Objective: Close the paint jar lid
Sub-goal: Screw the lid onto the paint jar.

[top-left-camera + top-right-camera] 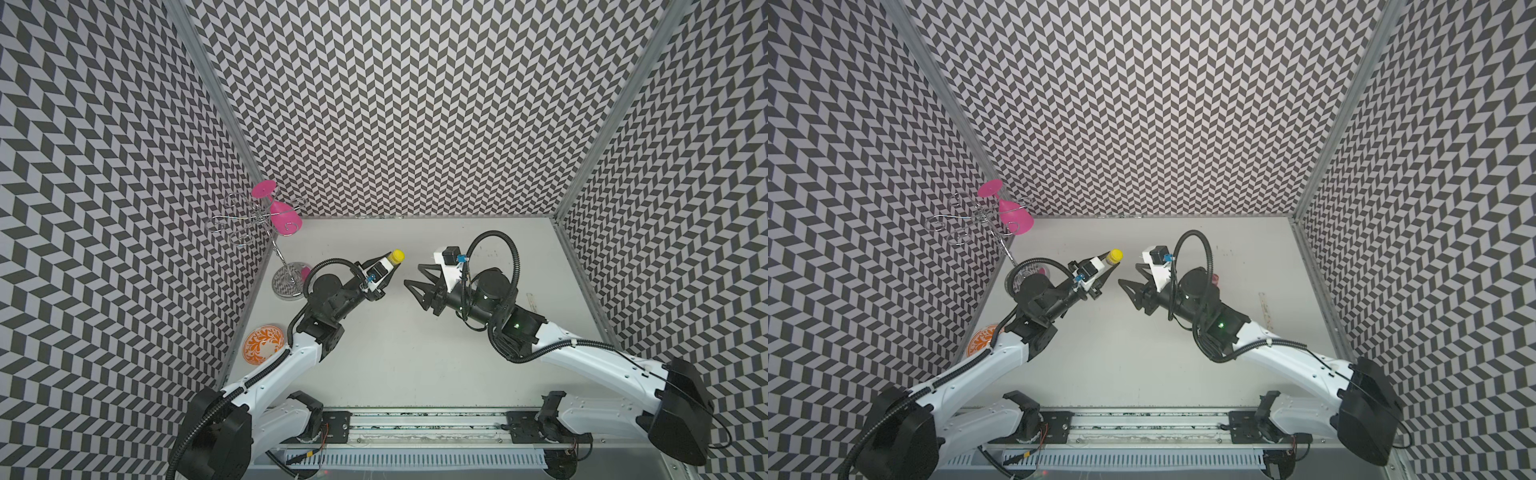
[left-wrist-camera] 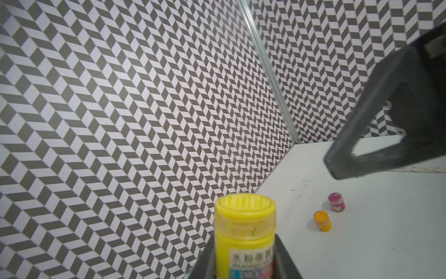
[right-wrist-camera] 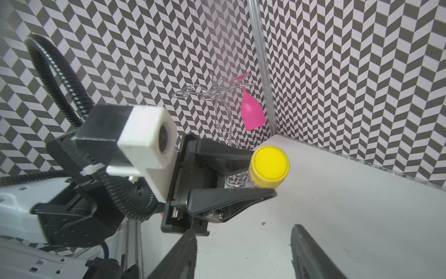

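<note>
A yellow paint jar (image 1: 395, 257) (image 1: 1114, 256) is held off the table, with my left gripper (image 1: 388, 267) (image 2: 245, 242) shut on its labelled body (image 2: 243, 244). Its yellow lid (image 3: 269, 163) (image 2: 245, 207) sits on top of the jar; how tightly it is on cannot be told. My right gripper (image 1: 412, 275) (image 1: 1128, 274) (image 3: 242, 232) hovers just to the right of the jar, pointing at it. It is open, holds nothing and is apart from the lid. One of its fingers (image 2: 376, 135) shows in the left wrist view.
A wire glass rack with a pink wine glass (image 1: 283, 214) stands in the back left corner, its round base (image 1: 291, 280) behind my left arm. An orange patterned bowl (image 1: 264, 345) lies by the left wall. A small orange jar (image 2: 322, 220) and a magenta jar (image 2: 336, 201) stand on the table behind my right arm.
</note>
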`<action>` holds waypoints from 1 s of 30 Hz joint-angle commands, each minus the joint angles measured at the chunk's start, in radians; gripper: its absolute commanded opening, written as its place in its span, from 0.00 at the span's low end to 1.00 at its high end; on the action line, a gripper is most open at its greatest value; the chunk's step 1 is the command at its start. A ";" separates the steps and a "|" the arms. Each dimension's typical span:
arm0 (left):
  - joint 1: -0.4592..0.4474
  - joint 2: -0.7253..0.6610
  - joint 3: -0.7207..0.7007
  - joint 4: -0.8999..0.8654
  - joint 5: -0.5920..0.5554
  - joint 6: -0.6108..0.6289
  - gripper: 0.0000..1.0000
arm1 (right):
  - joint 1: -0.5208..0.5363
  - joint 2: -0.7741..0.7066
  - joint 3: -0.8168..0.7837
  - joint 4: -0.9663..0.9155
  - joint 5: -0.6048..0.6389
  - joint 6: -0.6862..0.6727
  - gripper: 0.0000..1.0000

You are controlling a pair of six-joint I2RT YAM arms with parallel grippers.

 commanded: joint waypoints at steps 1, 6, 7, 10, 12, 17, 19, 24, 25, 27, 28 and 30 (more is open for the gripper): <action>0.003 -0.009 0.019 0.009 0.145 0.011 0.27 | -0.029 0.008 0.032 0.045 -0.028 -0.046 0.62; 0.003 -0.008 0.020 0.011 0.191 0.009 0.27 | -0.048 0.053 0.062 0.061 -0.098 -0.040 0.58; 0.003 -0.006 0.021 0.010 0.197 0.008 0.27 | -0.048 0.062 0.068 0.065 -0.103 -0.039 0.58; 0.003 -0.002 0.026 0.005 0.202 0.008 0.27 | -0.048 0.085 0.084 0.069 -0.132 -0.039 0.56; 0.002 -0.003 0.027 0.006 0.203 0.008 0.27 | -0.048 0.095 0.090 0.069 -0.136 -0.036 0.55; 0.002 -0.005 0.027 0.006 0.201 0.006 0.27 | -0.048 0.107 0.098 0.074 -0.143 -0.032 0.42; 0.002 -0.003 0.029 0.004 0.201 0.005 0.27 | -0.048 0.104 0.095 0.080 -0.146 -0.031 0.39; 0.003 0.001 0.031 -0.002 0.202 0.006 0.27 | -0.048 0.096 0.092 0.092 -0.151 -0.033 0.34; 0.002 0.001 0.033 -0.003 0.202 0.006 0.27 | -0.048 0.096 0.093 0.091 -0.151 -0.034 0.31; 0.002 0.003 0.033 -0.002 0.204 0.001 0.29 | -0.048 0.096 0.095 0.089 -0.151 -0.035 0.28; 0.002 0.004 0.034 -0.002 0.201 -0.004 0.32 | -0.048 0.096 0.095 0.087 -0.151 -0.036 0.26; 0.003 0.008 0.035 0.000 0.199 -0.011 0.39 | -0.048 0.096 0.095 0.084 -0.151 -0.038 0.23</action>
